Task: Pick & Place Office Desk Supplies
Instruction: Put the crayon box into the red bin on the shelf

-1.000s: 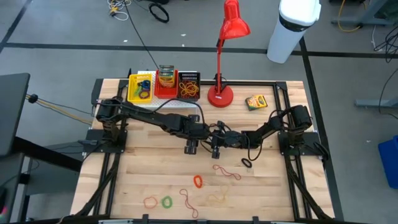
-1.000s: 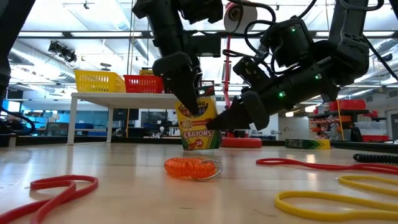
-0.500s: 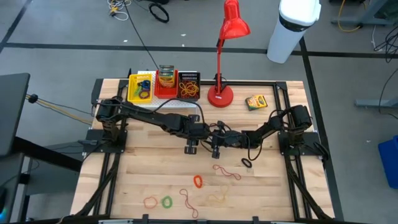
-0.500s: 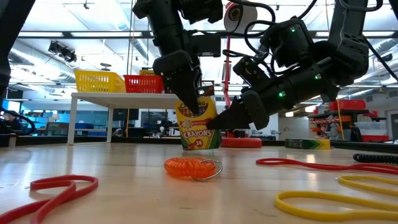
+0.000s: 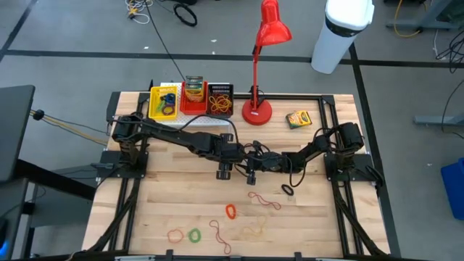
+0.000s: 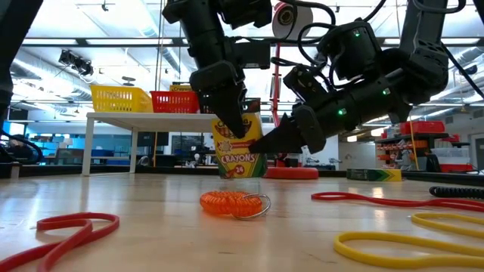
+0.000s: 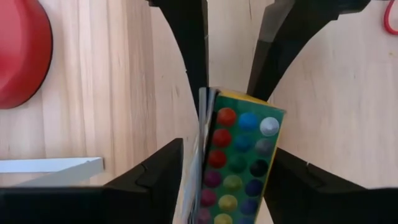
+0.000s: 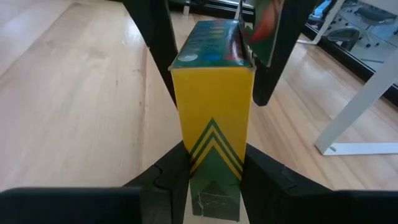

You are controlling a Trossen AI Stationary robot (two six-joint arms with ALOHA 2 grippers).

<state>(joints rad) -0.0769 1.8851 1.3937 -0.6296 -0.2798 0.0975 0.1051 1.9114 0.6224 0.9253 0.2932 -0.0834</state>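
A green-and-yellow crayon box (image 6: 238, 155) stands tilted at mid-table with its top flap (image 7: 202, 124) open and crayon tips showing. My left gripper (image 7: 225, 152) comes down on its top, and my right gripper (image 8: 213, 149) reaches in level from the table's right; both are shut on it. Another crayon box (image 5: 298, 118) lies flat near the far right. A third (image 5: 193, 88) stands in the red bin. Rubber bands lie near the front: an orange coil (image 5: 231, 211), red loops (image 5: 264, 200), a green one (image 5: 194, 235), a yellow one (image 5: 254, 230) and a black one (image 5: 288, 190). My left gripper pinches the crayon box at its open top end (image 7: 242, 143), one finger on each broad face, coming from above and pointing down. My right gripper pinches the lower part of the box across its narrow yellow side (image 8: 214, 143), level from the table's right. The box sits tilted in the hold; whether its bottom touches the table I cannot tell.
The red desk lamp (image 5: 257, 109) stands just beyond the grippers. At the far left a white rack (image 5: 192, 119) carries a yellow bin (image 5: 164, 101), a red bin (image 5: 194, 105) and a black bin (image 5: 220, 100). Bare wood lies left and right of the rubber bands.
The crayon box is still held tilted where it was. Both grippers have kept their hold and stayed where they were.
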